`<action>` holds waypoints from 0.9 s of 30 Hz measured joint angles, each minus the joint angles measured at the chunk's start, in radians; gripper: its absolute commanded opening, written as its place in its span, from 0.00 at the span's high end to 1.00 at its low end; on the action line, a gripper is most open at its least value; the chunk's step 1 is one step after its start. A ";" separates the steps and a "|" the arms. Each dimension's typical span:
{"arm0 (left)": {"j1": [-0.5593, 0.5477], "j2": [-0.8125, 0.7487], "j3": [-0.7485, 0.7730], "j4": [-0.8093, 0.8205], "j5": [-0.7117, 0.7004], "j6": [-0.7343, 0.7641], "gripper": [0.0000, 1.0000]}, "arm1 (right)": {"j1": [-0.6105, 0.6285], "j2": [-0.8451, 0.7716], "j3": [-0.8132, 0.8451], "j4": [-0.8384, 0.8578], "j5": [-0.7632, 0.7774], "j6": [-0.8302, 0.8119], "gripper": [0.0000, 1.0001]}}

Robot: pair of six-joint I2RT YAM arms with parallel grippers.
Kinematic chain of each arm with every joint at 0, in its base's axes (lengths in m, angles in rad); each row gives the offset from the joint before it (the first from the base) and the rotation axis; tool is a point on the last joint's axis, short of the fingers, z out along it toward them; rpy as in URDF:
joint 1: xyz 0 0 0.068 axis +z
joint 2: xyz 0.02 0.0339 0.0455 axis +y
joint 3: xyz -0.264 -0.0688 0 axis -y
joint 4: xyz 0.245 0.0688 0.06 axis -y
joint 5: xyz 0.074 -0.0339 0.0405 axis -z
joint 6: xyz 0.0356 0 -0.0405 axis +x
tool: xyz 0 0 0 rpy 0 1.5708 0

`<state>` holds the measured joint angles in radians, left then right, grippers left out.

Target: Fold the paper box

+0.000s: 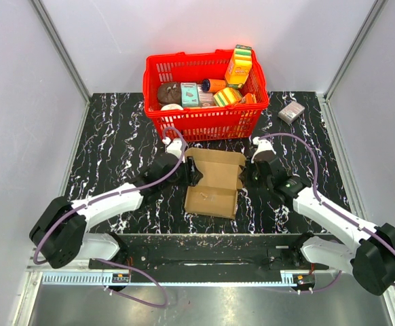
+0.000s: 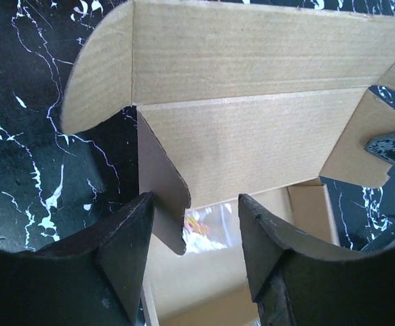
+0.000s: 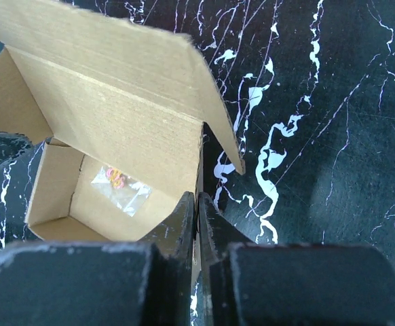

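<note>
on the black marbled table (image 1: 116, 142), just near of the red basket (image 1: 204, 125), the left gripper (image 1: 192, 171) sits at the left side of the paper box (image 1: 214, 180). its fingers (image 2: 126, 251) are spread apart, and a side flap stands loose between them. the box lies open in the middle, lid folded back toward the far side, with a small clear bag (image 3: 121, 190) inside. at its right wall the right gripper (image 1: 246, 173) is pinched tight on the cardboard edge. far right lies a small grey-pink box (image 1: 292, 112).
</note>
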<state>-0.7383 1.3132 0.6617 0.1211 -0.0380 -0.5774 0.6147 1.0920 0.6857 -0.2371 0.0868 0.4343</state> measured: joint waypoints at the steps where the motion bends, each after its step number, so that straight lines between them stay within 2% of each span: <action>1: -0.001 -0.013 0.000 -0.007 0.000 0.000 0.42 | 0.000 -0.003 0.000 0.000 0.000 -0.002 0.90; 10: -0.004 -0.130 0.001 -0.032 -0.002 0.000 0.40 | 0.000 -0.072 -0.031 0.038 -0.018 -0.054 0.87; 19: -0.004 -0.158 -0.008 -0.050 0.000 0.000 0.39 | 0.000 -0.090 -0.089 0.132 -0.029 -0.108 0.90; 27: -0.005 -0.206 -0.089 -0.047 0.005 -0.018 0.39 | 0.019 -0.090 -0.138 0.204 -0.034 -0.109 0.92</action>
<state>-0.7433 1.1072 0.5724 0.0742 -0.0330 -0.5953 0.6338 1.0019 0.5476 -0.0326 0.0525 0.3256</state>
